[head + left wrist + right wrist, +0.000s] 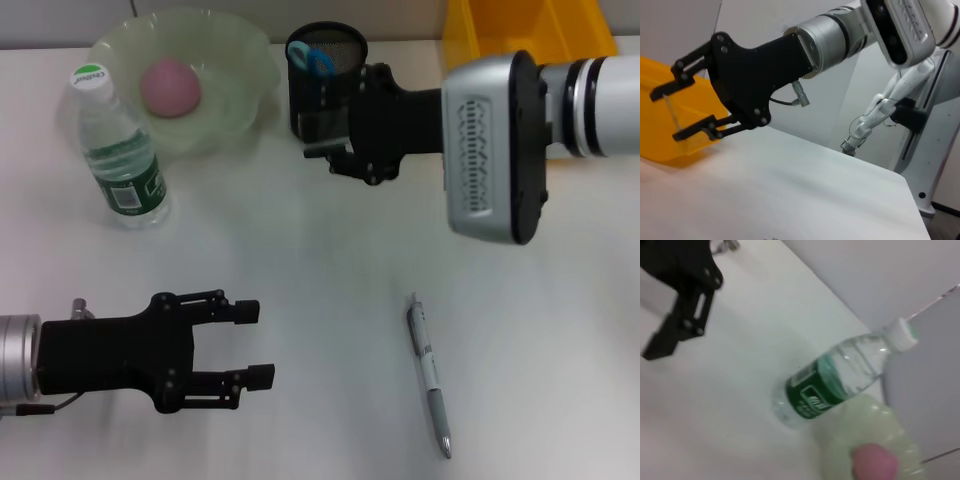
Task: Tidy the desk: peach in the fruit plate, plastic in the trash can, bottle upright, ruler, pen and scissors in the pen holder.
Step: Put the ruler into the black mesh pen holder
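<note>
Head view. White worktop (330, 250). Far left: pale green scalloped glass fruit plate (240, 100) with a pink round peach (170, 86) lying in it. Just beside the plate, clear plastic water bottle with green label and white cap (118, 160), upright. Far centre: black mesh pen holder (325, 70), blue scissor handles (318, 62) showing inside. Right end effector (325, 150), black, held at the holder's near side, clamped on a short clear plastic piece (320, 125) beside the holder's wall. Yellow plastic bin (530, 30) at the far right corner, partly hidden by the silver right arm. Silver and white pen (428, 372) lies flat on the near right worktop, apart from everything. Left end effector (255, 345), black, near left, fingers apart, empty.

Left wrist view. Shows the right end effector (665, 112) side-on, the transparent plastic piece between its fingers, yellow bin (670, 120) behind.

Right wrist view. Bottle (840, 375), plate (875, 440) and peach (874, 462) together; left end effector (682, 315) farther off.
</note>
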